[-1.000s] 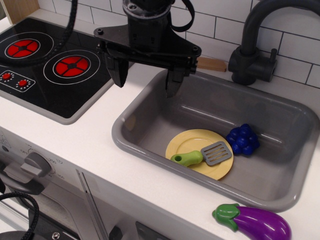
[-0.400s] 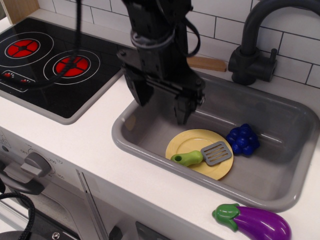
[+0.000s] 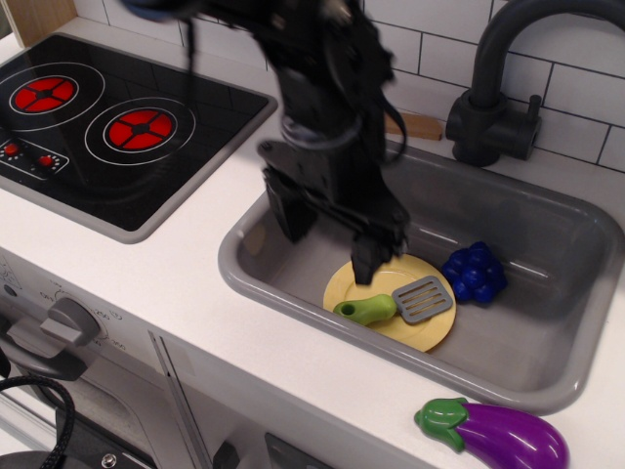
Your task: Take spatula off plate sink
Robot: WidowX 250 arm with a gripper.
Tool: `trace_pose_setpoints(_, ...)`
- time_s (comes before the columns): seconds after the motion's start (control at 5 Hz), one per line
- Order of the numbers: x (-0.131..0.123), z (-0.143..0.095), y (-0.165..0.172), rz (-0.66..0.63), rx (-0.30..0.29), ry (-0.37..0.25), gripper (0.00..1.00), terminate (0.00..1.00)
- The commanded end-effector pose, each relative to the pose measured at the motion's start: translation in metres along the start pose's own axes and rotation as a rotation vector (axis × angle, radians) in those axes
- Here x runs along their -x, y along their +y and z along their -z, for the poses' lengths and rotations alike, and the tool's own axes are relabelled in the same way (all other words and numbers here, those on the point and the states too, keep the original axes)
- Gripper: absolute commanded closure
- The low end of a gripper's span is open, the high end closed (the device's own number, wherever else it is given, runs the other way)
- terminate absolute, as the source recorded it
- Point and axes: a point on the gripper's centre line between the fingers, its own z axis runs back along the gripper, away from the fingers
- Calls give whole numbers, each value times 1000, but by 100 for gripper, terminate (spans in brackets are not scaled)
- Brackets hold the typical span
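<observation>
Closest to the camera there's a glossy purple eggplant (image 3: 498, 434) with a green cap sitting on the white counter (image 3: 186, 293), just outside the front rim of the sink (image 3: 244, 278). Not our target, and it's out of the way.

The spatula (image 3: 395, 304) lies flat on the pale-yellow plate (image 3: 352, 280) in the bottom of the grey basin, lime-green handle pointing left toward the plate's rim, grey slotted blade to the right. I'd guess it's light, rigid moulded plastic, probably a bit slick, so nothing fragile here. The chunky rounded handle looks like the place to pinch it, across its width near the middle; the blade is thin and flat against the plate, so there's little to get under. The plate is smooth and light too, so it may well skate if nudged.

Just right of the plate is a knobbly blue bunch of grapes (image 3: 475, 273), close to the blade end.

The gripper (image 3: 327, 239) is down inside the sink with its jaws spread wide, holding nothing. The right fingertip sits over the back edge of the plate; hard to say if it touches.

Further back: dark faucet (image 3: 488, 107), black stovetop (image 3: 107, 127) with red rings, white tile wall.
</observation>
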Motion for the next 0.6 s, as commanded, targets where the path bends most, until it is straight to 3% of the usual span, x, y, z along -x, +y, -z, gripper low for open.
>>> trace_pose_setpoints(0.0, -5, 19, -4, 64, -20, -14, 0, 0)
trace_pose_setpoints(0.4, -1, 41, -7, 100, -9, -12, 0, 0)
